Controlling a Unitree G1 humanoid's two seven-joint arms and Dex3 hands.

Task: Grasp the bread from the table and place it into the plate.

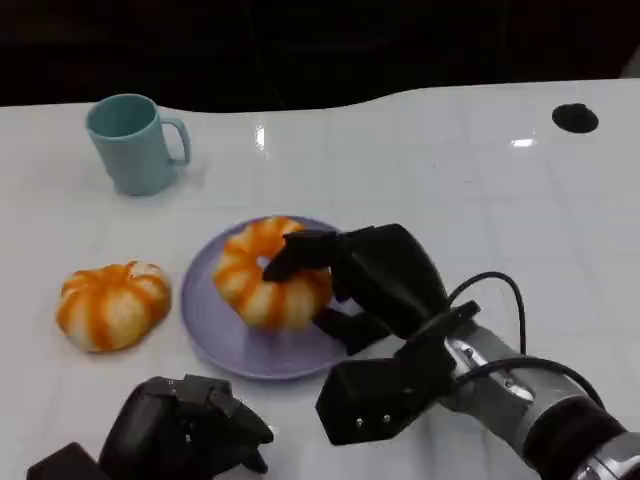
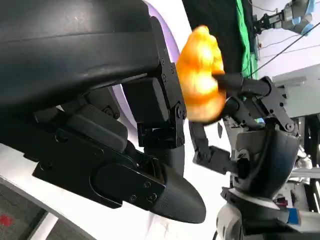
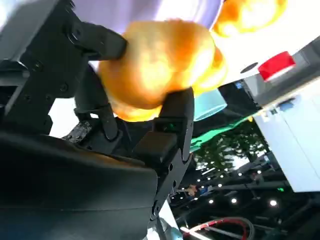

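An orange-and-white ring-shaped bread (image 1: 268, 272) sits over the lavender plate (image 1: 222, 335) at the table's middle. My right hand (image 1: 375, 275) grips it from the right, one finger across its top and another under its near side. The right wrist view shows this bread (image 3: 160, 67) pinched between black fingers (image 3: 172, 125), the plate (image 3: 150, 10) behind it. In the left wrist view the held bread (image 2: 201, 75) shows with my right hand (image 2: 255, 145) on it. A second bread (image 1: 112, 303) lies on the table left of the plate. My left hand (image 1: 185, 430) rests at the near edge with curled fingers, holding nothing.
A teal mug (image 1: 133, 143) stands at the back left, its handle to the right. A small black disc (image 1: 575, 118) lies at the far right of the white table (image 1: 450, 180). The second bread (image 3: 247, 15) and the mug (image 3: 210, 105) also appear in the right wrist view.
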